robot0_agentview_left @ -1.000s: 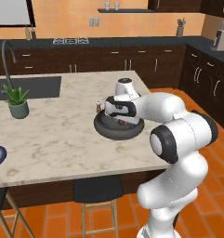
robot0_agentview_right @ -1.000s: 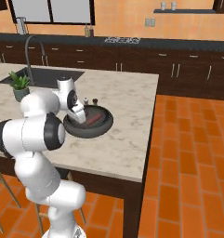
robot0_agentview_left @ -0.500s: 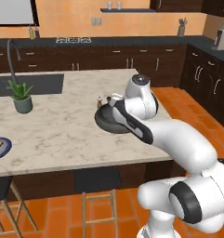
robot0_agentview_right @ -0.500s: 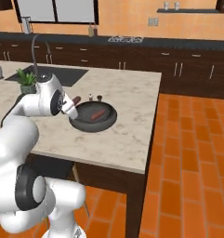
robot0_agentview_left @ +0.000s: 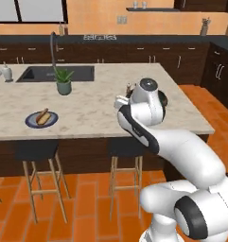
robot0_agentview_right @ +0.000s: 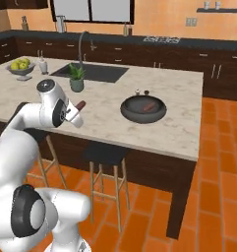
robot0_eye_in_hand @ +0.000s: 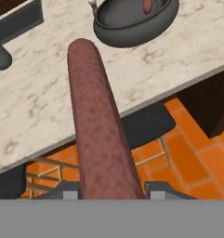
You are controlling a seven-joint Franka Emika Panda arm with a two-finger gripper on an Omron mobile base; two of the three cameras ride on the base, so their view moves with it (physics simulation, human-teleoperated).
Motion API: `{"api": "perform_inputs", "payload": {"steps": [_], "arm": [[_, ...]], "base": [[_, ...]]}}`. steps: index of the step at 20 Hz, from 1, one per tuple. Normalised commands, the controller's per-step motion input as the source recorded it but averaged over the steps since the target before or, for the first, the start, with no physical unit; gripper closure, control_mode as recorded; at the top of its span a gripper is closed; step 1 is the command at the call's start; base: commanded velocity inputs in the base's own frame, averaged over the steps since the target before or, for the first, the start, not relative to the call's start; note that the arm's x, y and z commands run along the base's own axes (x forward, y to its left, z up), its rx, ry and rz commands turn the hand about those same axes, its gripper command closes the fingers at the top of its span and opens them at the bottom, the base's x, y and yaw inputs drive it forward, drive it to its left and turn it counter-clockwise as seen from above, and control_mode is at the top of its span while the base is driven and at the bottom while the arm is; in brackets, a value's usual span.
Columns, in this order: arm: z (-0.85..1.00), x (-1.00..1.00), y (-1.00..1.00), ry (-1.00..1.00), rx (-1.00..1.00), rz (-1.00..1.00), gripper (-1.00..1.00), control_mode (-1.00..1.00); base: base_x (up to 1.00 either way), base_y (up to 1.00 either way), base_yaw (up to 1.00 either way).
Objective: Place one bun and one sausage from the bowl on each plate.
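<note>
The gripper (robot0_agentview_right: 76,112) is squeezing a sausage (robot0_eye_in_hand: 97,125) that is sticking straight out, over the tabletop's (robot0_agentview_left: 96,111) front edge, probably heading left to the plate (robot0_agentview_left: 41,119) holding a bun (robot0_agentview_left: 42,116).

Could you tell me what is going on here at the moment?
The gripper is carrying a sausage, clamped between its fingers, above the counter and away from the bowl. One more sausage lies in that bowl. Further along the counter, a plate already holds a bun.
</note>
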Motion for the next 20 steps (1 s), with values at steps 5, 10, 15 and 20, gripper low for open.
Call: {"api": "perform_inputs", "payload": {"steps": [5,10,15,20], "arm": [[0.00,0.00,0.00,0.00,0.00,0.00,1.00,1.00],[0.00,0.00,0.00,0.00,0.00,0.00,1.00,1.00],[0.00,0.00,0.00,0.00,0.00,0.00,1.00,1.00],[0.00,0.00,0.00,0.00,0.00,0.00,1.00,1.00]], "base": [[-0.08,1.00,0.05],[0.00,1.00,0.00],[0.00,1.00,-0.07],[0.38,1.00,-0.18]]}}
